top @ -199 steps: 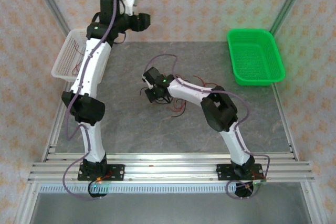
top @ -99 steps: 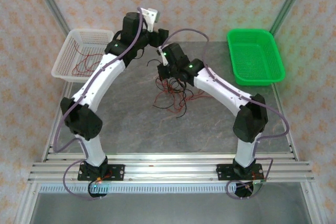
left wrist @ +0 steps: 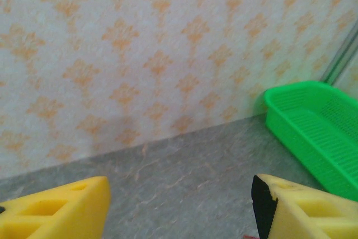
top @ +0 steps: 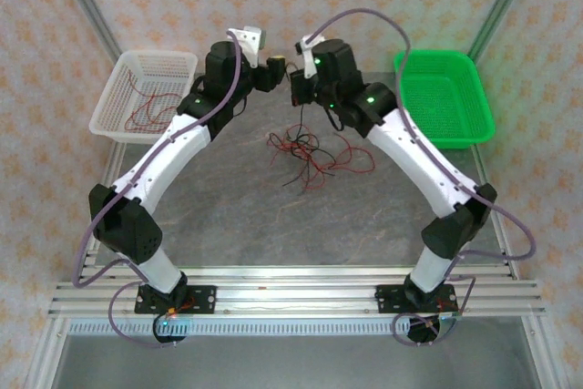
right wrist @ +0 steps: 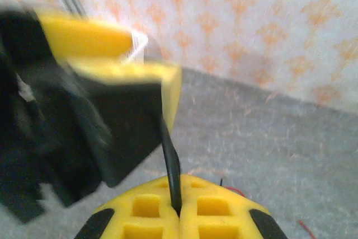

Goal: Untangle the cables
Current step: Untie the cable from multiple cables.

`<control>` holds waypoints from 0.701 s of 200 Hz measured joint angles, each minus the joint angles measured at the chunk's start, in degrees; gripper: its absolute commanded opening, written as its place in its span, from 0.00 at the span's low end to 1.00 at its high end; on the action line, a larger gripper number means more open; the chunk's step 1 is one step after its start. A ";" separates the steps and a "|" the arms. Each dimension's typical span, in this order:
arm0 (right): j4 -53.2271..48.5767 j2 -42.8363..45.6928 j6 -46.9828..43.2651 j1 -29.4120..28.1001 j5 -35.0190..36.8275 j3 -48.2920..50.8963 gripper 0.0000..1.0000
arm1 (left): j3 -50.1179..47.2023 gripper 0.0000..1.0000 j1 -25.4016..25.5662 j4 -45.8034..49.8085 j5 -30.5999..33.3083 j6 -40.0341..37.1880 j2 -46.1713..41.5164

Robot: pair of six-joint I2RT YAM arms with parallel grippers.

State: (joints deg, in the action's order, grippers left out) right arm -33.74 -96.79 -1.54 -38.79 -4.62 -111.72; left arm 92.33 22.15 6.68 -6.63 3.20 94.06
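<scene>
The right gripper (right wrist: 179,216) has its fingers pressed together on one black strand (right wrist: 170,166), held high so that, as I judge it, the strand draws taut out of the cables (top: 314,154). The rest of that red-and-black tangle lies loose on the table (top: 228,216), just below and in front of both wrists. The left gripper (left wrist: 179,205) stands spread with nothing between its fingers. In the right wrist view it sits right beside the strand (blurred, so I cannot tell whether it touches), apparently lined up to take a second hold, so the two can pull apart. A few red cables already lie in the white basket (top: 159,54); the green basket (top: 437,55) holds none that I can see.

A second ago the right gripper was down on the table at the tangle and the left arm reached high toward the back wall. Since then the right has risen, and the left has swung in to meet it.
</scene>
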 measured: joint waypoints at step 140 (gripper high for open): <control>3.58 3.63 4.52 -0.02 5.53 -8.04 0.00 | -28.76 0.69 4.22 -16.44 -8.57 0.83 -15.93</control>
State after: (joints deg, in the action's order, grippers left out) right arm -30.15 -93.17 2.98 -38.81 0.91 -119.77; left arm 63.57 26.37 -9.76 -15.20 4.03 78.13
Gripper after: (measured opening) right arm 0.043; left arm 0.695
